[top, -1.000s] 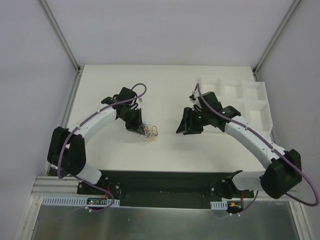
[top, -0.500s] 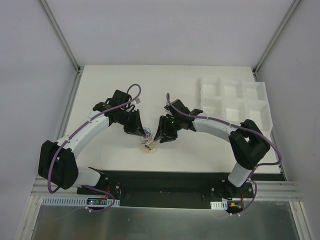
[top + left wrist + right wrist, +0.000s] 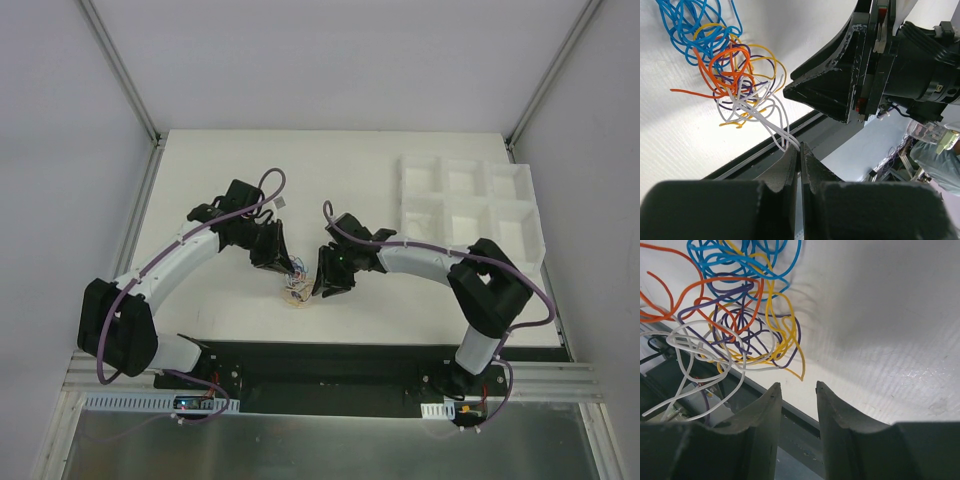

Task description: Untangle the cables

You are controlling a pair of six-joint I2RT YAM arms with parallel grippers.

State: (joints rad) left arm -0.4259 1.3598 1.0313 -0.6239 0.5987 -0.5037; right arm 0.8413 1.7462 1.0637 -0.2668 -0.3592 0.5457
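Half-second change: right gripper point(image 3: 797, 390), slightly parted and empty, edged nearer the cables point(image 3: 735, 75); left gripper point(image 3: 799, 150) pinches white strands point(image 3: 771, 125).

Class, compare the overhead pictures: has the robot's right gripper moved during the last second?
Yes. The right gripper has swung left, away from the white compartment tray, up to the bundle of thin coloured cables.

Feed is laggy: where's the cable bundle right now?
Top view: the cables sit centre, near the table's front edge, between the left hand, which pinches white strands, and the right hand.
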